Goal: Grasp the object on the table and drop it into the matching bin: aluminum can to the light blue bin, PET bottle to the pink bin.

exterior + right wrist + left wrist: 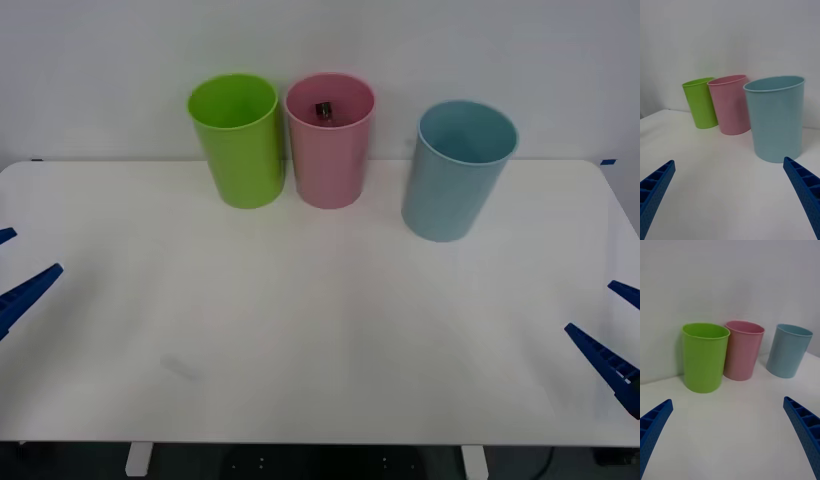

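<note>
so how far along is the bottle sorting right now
It looks done: the small clear plastic bottle with a black cap sits inside the tall pink plastic bin, between the lime green bin and the pale blue bin. Nothing is in hand: the left pincer and right pincer are open at the edges of the white table. Nothing seems left.

The white table [320, 340] with rounded corners fills the lower part of the front view. Three bins stand upright along its far edge: a lime green bin [238, 142] at upper left, the pink bin [330, 150] just beside it, and the light blue bin [455, 172] apart to the right.
</note>
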